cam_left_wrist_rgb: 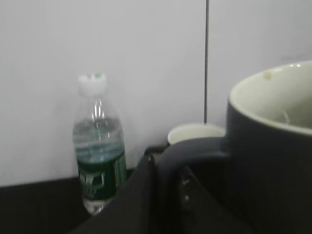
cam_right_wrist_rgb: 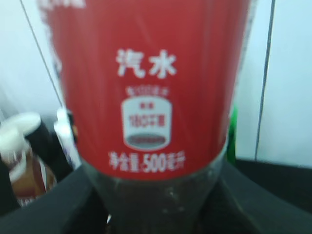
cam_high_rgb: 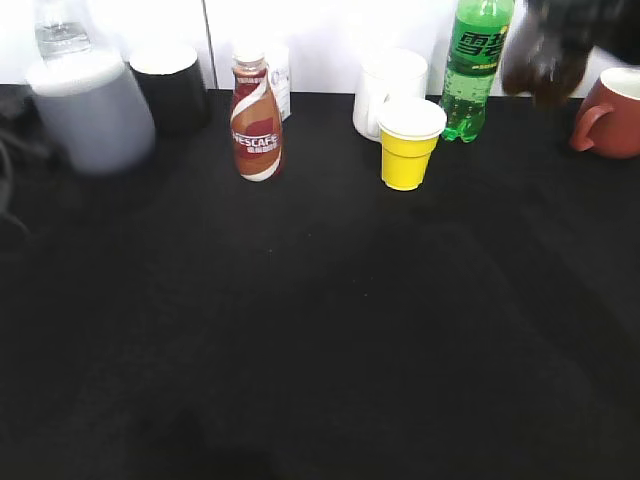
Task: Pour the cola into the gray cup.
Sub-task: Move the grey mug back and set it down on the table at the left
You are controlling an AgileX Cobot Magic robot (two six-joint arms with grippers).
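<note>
exterior view: the gray cup [cam_high_rgb: 92, 110] shows blurred at the far left of the black bench [cam_high_rgb: 320, 330], with a clear water bottle [cam_high_rgb: 62, 28] behind it and a black mug [cam_high_rgb: 170, 85] beside it. whether the cup rests on the bench cannot be told. a nescafe bottle [cam_high_rgb: 256, 120] stands left of centre, and a yellow cup [cam_high_rgb: 410, 142] in front of a white mug [cam_high_rgb: 388, 85] near the middle. a green soda bottle [cam_high_rgb: 476, 65] stands at the back right, a reddish-brown mug [cam_high_rgb: 612, 112] at the right edge. the cola [cam_high_rgb: 545, 65] is a dark blurred shape at the top right, above the bench between those two.

left wrist view: the gray cup [cam_left_wrist_rgb: 273, 156] fills the right side, its loop handle pointing left at the dark left end effector [cam_left_wrist_rgb: 161, 195], whose fingers close around the handle. the water bottle [cam_left_wrist_rgb: 99, 146] stands behind by the white wall.

right wrist view: the cola [cam_right_wrist_rgb: 148, 92] fills the frame, red label facing the camera, dark liquid below. the dark fingers [cam_right_wrist_rgb: 253, 200] of the right end effector [cam_right_wrist_rgb: 156, 209] sit closed against both sides of the bottle's lower body.
</note>
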